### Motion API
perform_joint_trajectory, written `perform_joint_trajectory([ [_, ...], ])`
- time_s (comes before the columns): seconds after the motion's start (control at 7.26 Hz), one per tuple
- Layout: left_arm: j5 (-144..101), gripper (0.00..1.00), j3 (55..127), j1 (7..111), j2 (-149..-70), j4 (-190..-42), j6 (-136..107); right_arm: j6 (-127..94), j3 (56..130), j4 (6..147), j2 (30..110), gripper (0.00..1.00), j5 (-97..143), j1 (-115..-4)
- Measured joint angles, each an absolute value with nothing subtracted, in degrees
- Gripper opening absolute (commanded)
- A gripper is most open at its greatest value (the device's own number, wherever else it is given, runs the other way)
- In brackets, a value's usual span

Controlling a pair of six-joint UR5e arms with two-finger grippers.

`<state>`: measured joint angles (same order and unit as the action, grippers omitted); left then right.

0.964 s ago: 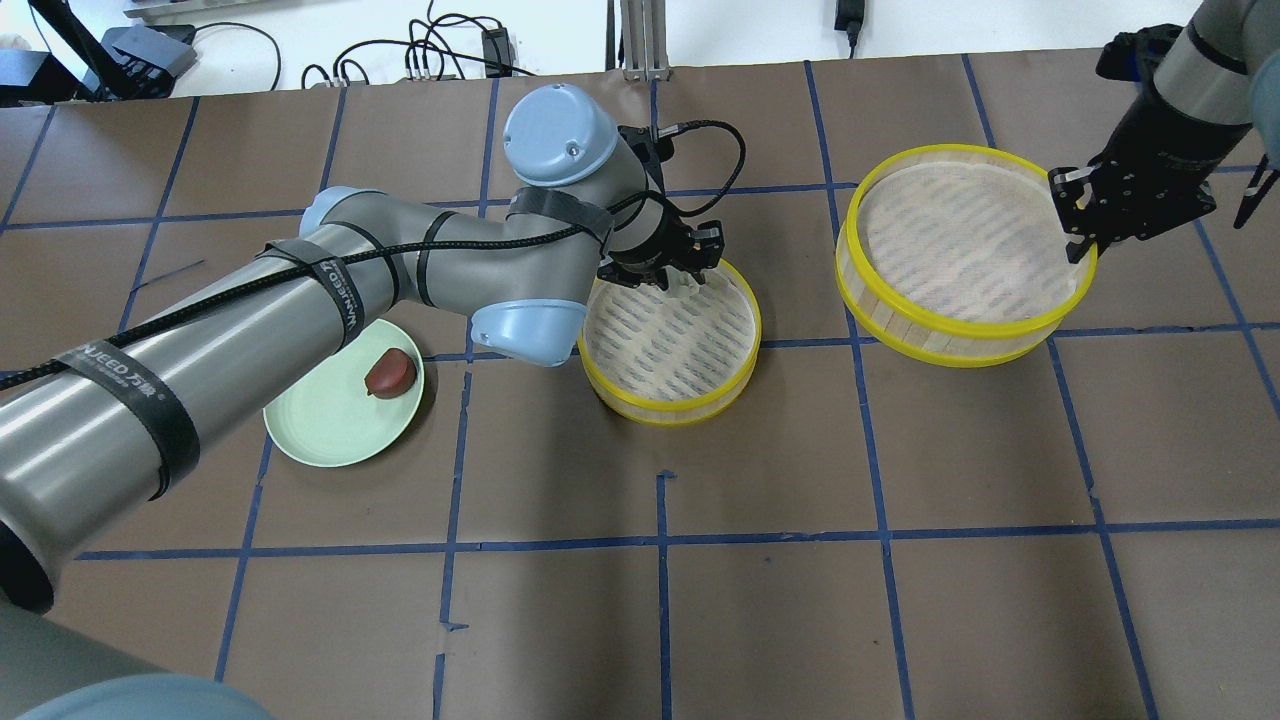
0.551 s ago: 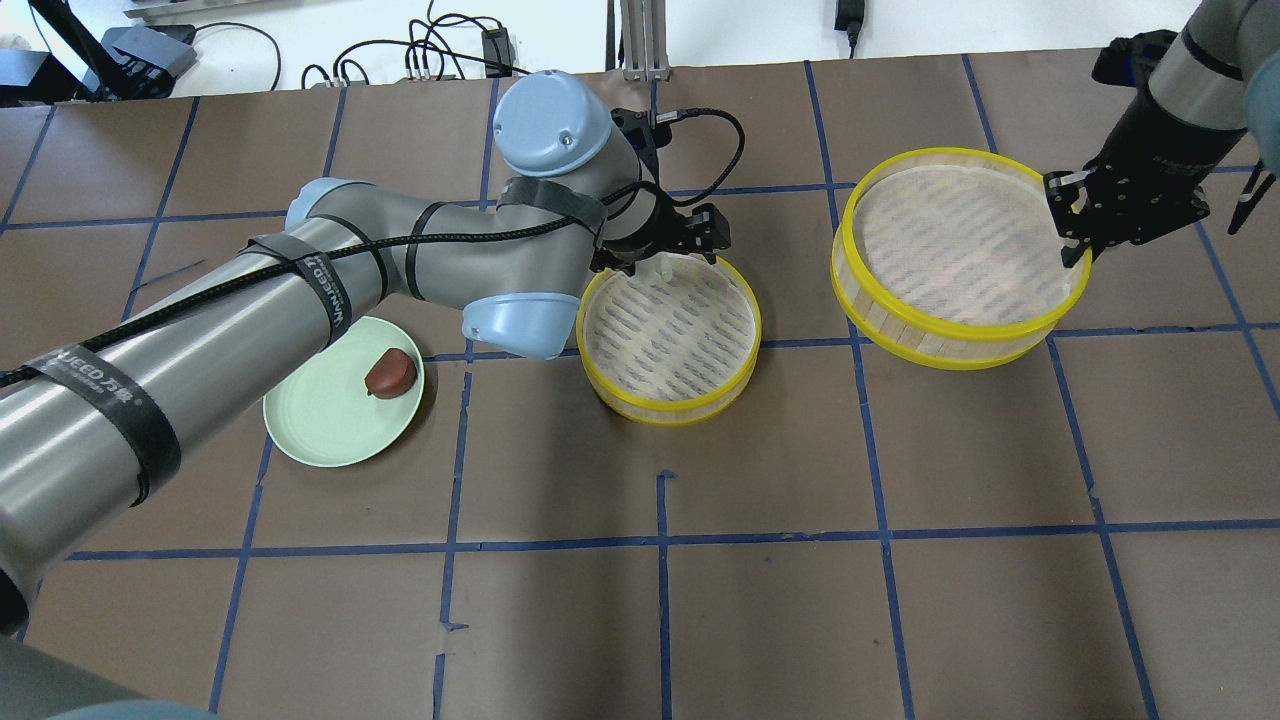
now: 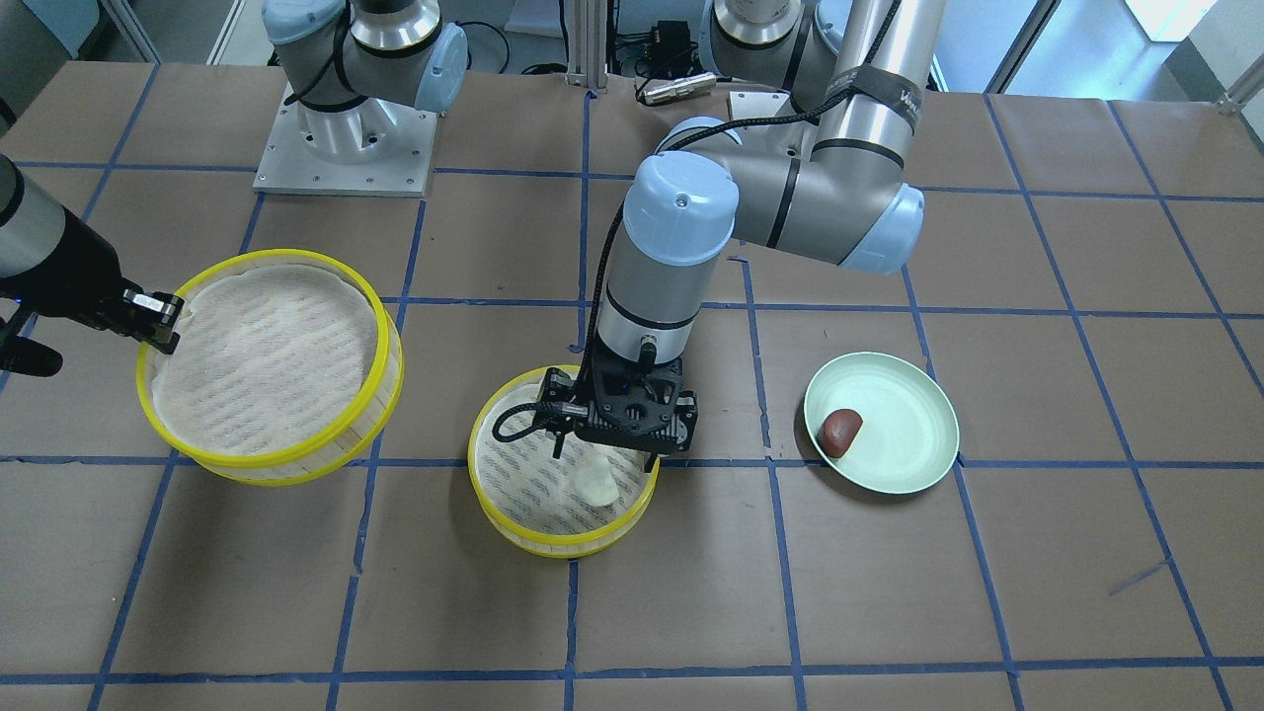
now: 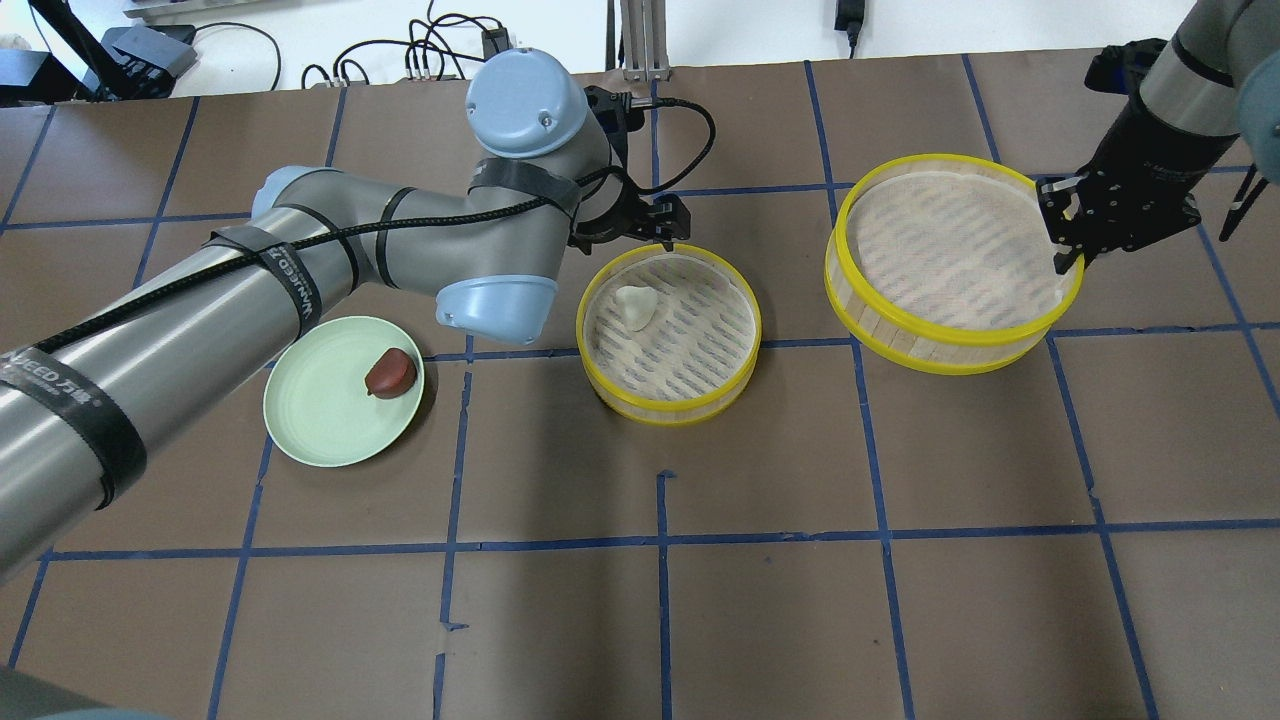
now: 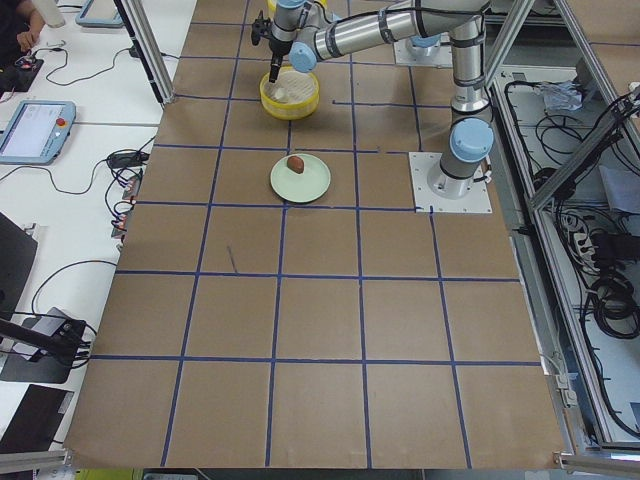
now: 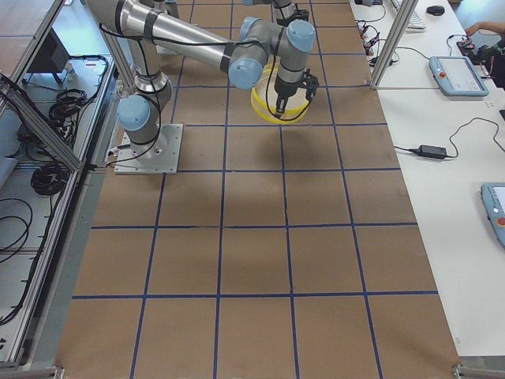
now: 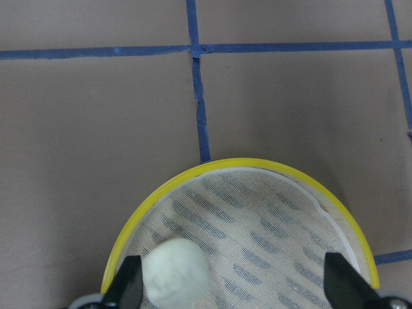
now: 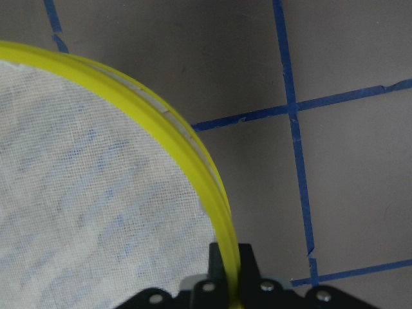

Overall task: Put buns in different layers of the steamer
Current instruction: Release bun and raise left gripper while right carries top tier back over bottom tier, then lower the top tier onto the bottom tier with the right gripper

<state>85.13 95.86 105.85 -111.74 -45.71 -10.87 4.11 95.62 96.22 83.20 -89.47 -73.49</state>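
Pale woven liner in the middle steamer layer (image 4: pixel 668 416) carries the white bun (image 4: pixel 634 305), lying free near that layer's far-left rim. The left gripper (image 7: pixel 235 290) hovers over the same rim, jaws spread wide and empty, one finger just beside the bun. Right of this layer, the right gripper (image 4: pixel 1065 240) pinches the yellow rim of the second steamer layer (image 4: pixel 950 345), held tilted. Left of it, the reddish-brown bun (image 4: pixel 390 372) sits on the green plate (image 4: pixel 320 440).

steamer layer (image 8: pixel 96 161) cut off at edges, left end effector (image 7: pixel 233 273) mostly cropped
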Motion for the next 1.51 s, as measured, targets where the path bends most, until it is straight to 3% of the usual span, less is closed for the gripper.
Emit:
perform_joint_trajectory([
  [0.41,85.25,1.0,94.29,95.23,-103.95,-61.81,-0.64,-11.57,95.49,98.14,81.76,0.04,-87.15,-81.06],
  [0.96,86.77,1.0,88.02,85.98,-95.05,-82.52,9.87,-36.57,94.74,111.85,72.42,0.04,-86.79,-97.37],
  [1.51,87.24,1.0,88.69,84.56,-93.16,-86.17,11.19,-41.8,95.1,113.04,69.62,0.05,-87.44,-101.9],
])
